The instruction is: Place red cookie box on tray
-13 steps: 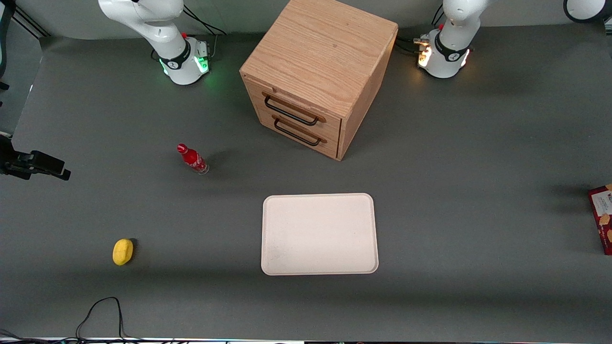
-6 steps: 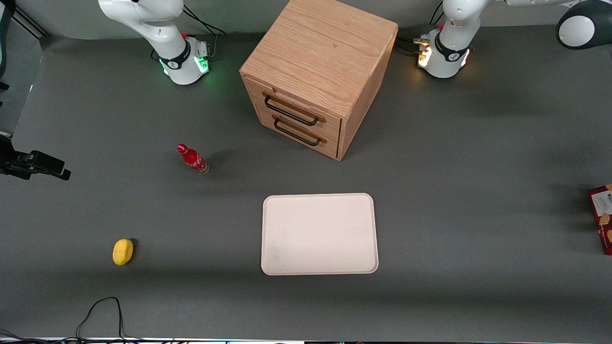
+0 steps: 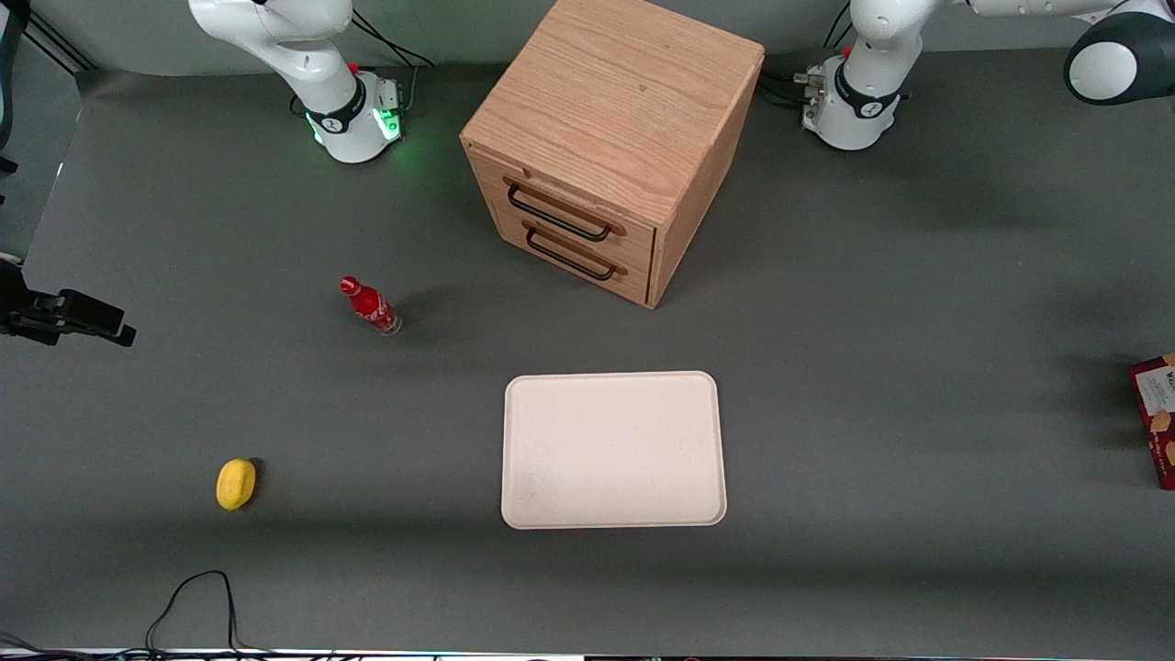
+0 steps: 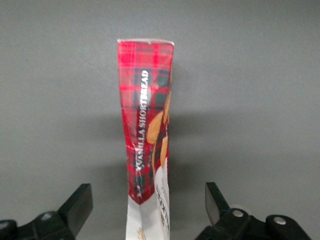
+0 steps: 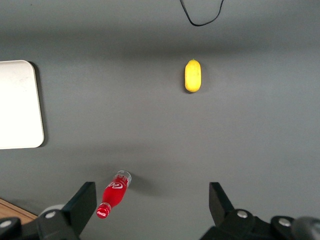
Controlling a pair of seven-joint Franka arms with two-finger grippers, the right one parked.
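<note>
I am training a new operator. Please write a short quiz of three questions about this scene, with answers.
1. True or false: the red cookie box already lies on the tray.
2. The hand is: A) shut on the box; B) open, above the box; C) holding the bottle.
3. Fill in: the yellow object lies toward the ____ arm's end of the table.

Key: 1. False; the box lies on the table toward the working arm's end. 2. B; its fingers stand apart on either side of the box. 3. Parked.
</note>
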